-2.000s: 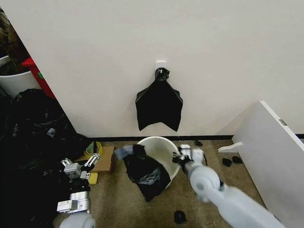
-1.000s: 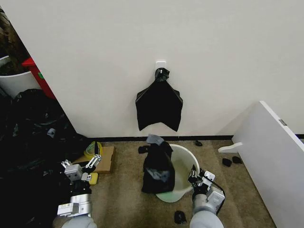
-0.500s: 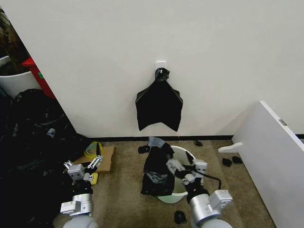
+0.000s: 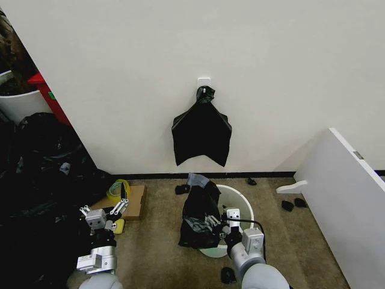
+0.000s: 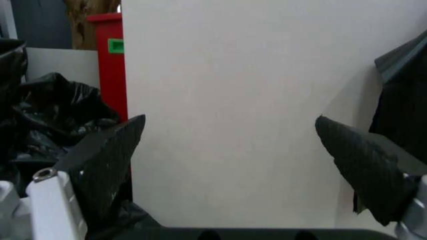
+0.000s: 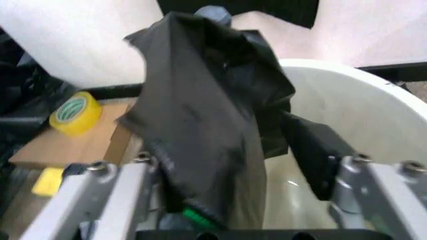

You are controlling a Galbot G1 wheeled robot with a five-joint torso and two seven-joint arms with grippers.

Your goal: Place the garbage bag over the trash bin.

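The trash bin (image 4: 239, 203) is a cream-white bucket standing on the carpet near the wall. The garbage bag (image 4: 200, 211), glossy and black, hangs crumpled over the bin's left rim and down its outside. My right gripper (image 4: 219, 222) is at the bin's near rim, right against the bag. In the right wrist view the right gripper (image 6: 227, 165) is open, with the garbage bag (image 6: 200, 115) hanging between its spread fingers and the trash bin (image 6: 347, 95) behind. My left gripper (image 4: 112, 211) idles open at the lower left; in its wrist view the left gripper (image 5: 227, 145) faces the bare wall.
A flat black bundle (image 4: 201, 133) hangs from a wall hook above the bin. A heap of black bags (image 4: 36, 174) fills the left side. A yellow tape roll (image 4: 118, 188) lies on cardboard (image 4: 133, 201). A white panel (image 4: 343, 205) leans at the right. Small black pieces (image 4: 227, 275) dot the carpet.
The bin has shifted right and the bag now drapes its left rim. My right gripper pulled back from the right rim, then swung in against the bag. The left arm barely moved.
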